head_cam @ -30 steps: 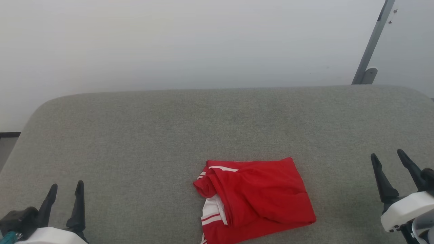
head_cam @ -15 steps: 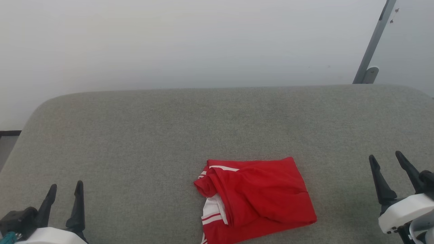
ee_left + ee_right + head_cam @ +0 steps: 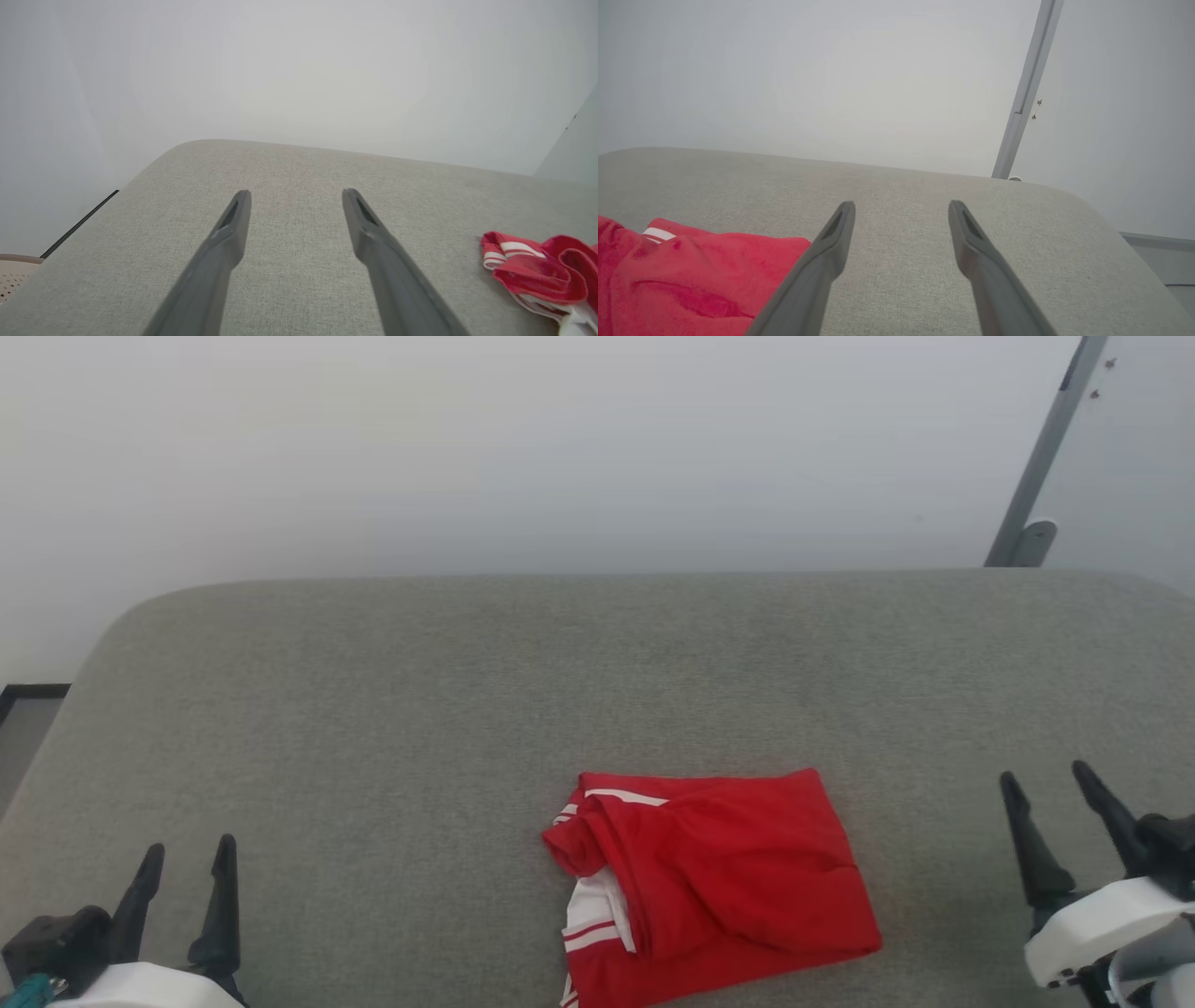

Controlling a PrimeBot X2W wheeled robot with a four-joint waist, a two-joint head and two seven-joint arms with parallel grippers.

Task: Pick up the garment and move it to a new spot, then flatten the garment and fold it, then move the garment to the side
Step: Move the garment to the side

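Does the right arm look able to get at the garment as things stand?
Probably yes: the right gripper is open and empty, and just bare grey surface lies between it and the garment.

A grey fabric-covered bench (image 3: 392,709) with rounded far corners spreads wide. One folded red shirt (image 3: 738,868) lies on it at about 6 o'clock, close to the near edge, with white striped trim showing at its 8 o'clock side.

From where I stand, nothing here can be read: the folded red garment (image 3: 738,877) shows just plain cloth and white stripes.
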